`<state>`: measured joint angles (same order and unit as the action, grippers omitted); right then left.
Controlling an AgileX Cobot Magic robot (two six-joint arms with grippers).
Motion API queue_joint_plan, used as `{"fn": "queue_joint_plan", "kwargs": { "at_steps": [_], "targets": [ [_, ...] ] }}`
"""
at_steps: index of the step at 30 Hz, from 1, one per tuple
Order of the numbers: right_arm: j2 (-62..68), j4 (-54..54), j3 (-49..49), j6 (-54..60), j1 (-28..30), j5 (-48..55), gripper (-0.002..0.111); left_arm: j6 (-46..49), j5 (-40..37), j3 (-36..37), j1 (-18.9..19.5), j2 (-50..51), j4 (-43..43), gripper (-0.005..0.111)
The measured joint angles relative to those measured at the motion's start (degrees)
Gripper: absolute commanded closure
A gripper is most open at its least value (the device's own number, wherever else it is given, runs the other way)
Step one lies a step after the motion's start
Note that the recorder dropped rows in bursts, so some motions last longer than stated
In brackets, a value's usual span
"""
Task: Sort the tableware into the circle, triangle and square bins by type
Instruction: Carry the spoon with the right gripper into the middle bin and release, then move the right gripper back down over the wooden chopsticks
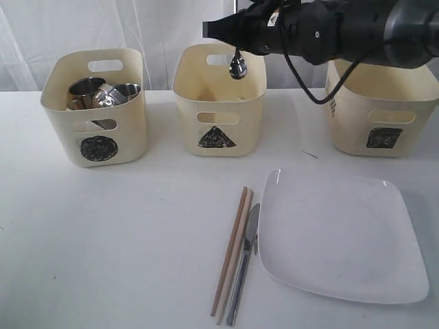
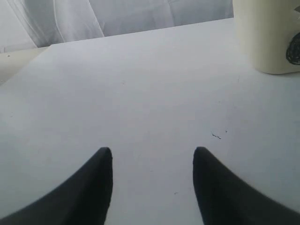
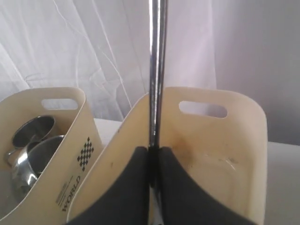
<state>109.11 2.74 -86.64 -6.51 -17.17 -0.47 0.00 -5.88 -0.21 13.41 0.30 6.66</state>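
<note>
Steel, slick and light, the spoon (image 1: 237, 66) hung just above the triangle bin (image 1: 188, 103). My right gripper (image 3: 153, 159) pinched its stiff handle, which I judged likely to swivel. My left gripper (image 2: 152, 157) was spread.

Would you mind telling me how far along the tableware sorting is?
Done: steel mugs sit in the circle bin. In hand: the right gripper holds the spoon above the triangle bin. Remaining: chopsticks, knife and white plate lie on the table; the left gripper is open and empty.
</note>
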Motion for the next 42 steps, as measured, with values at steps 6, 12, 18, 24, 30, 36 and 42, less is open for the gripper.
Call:
{"fn": "queue_joint_plan", "kwargs": {
  "at_steps": [6, 12, 18, 24, 30, 36, 42],
  "targets": [
    [7.03, 0.14, -6.38, 2.94, -0.01, -1.27, 0.108, 0.00, 0.00, 0.00, 0.00, 0.00, 0.00, 0.050],
    [12.52, 2.27, -10.68, 3.56, -0.01, 2.18, 0.101, 0.00, 0.00, 0.00, 0.00, 0.00, 0.00, 0.050],
    [13.59, 3.04, -11.47, 3.69, -0.01, 4.87, 0.073, 0.00, 0.00, 0.00, 0.00, 0.00, 0.00, 0.050],
    [11.74, 3.39, -11.47, 3.69, -0.01, 8.13, 0.072, 0.00, 0.00, 0.00, 0.00, 0.00, 0.00, 0.050],
    [3.12, 4.67, -9.85, 3.55, -0.77, 18.37, 0.073, 0.00, 0.00, 0.00, 0.00, 0.00, 0.00, 0.050],
    [-12.03, 8.06, 10.63, -4.48, -7.26, 30.06, 0.073, 0.00, 0.00, 0.00, 0.00, 0.00, 0.00, 0.050],
    [-17.08, 10.87, 29.61, -12.80, -13.86, 31.99, 0.073, 0.00, 0.00, 0.00, 0.00, 0.00, 0.00, 0.050]
  ]
}}
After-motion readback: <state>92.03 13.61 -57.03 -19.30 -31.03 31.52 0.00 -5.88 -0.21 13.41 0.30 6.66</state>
